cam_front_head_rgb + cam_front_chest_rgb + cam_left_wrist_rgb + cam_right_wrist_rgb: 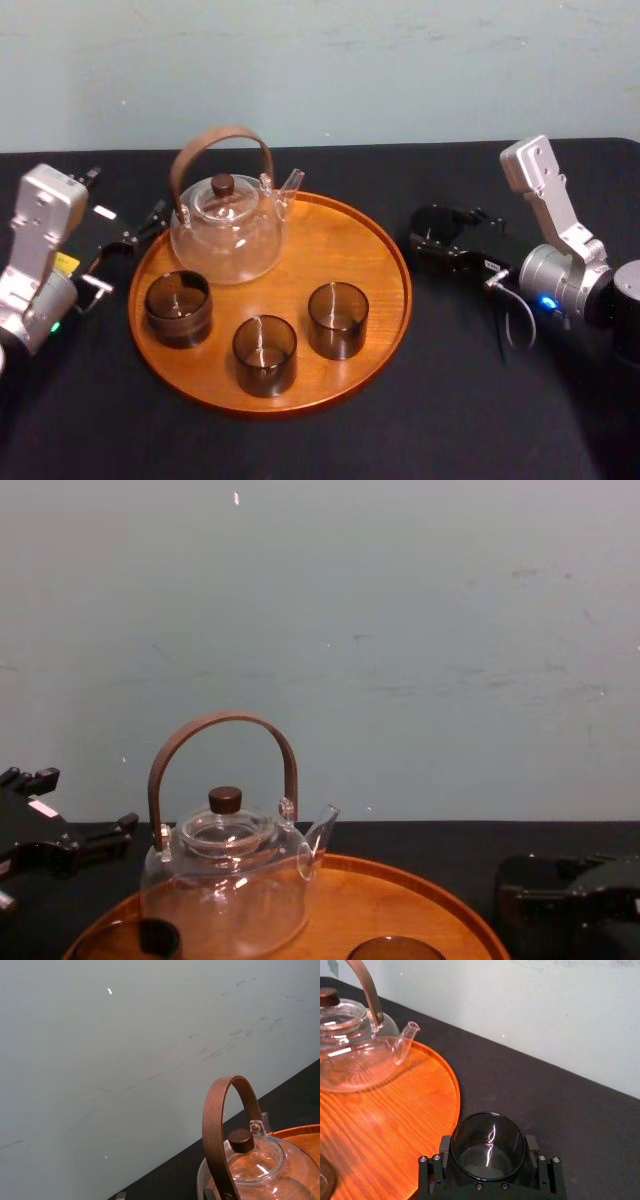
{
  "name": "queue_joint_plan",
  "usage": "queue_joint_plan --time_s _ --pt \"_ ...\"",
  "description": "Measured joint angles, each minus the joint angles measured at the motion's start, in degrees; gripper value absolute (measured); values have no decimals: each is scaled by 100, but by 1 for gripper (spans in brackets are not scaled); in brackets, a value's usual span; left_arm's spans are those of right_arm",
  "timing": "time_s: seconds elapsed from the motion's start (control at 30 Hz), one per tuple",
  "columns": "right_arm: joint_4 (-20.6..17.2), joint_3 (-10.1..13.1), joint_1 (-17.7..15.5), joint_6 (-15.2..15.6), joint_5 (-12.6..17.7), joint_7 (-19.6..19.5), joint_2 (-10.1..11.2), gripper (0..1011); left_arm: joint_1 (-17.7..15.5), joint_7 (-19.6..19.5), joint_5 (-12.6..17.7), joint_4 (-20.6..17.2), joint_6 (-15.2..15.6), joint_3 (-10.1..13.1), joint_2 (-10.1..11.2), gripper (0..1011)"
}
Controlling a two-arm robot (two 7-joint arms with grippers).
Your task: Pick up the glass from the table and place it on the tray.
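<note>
Bottom centre of the right wrist view: the right gripper [488, 1142] is clamped on the glass [487, 1149], which stands on the table [550, 1095] just beside the tray [395, 1110]; the head view adds three other glasses [265, 352] and a teapot [228, 232] on that tray; left gripper [125, 240] parked mid-left.

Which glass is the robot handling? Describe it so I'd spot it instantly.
Find the round wooden tray holding a teapot and three dark glasses. Just off its right edge, on the black table, stands a fourth dark glass. Unlike those three, it is off the tray, clasped by the right gripper.
</note>
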Motion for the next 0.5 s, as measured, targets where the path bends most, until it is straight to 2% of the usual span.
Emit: queue_joint_plan --time_s 0.23,0.5 --pt "-121 82 -35 -44 37 -16 29 900 0 0 0 0 0 0 0 1001" --pt "-346 65 -59 -49 33 62 128 900 0 0 0 0 0 0 0 1001"
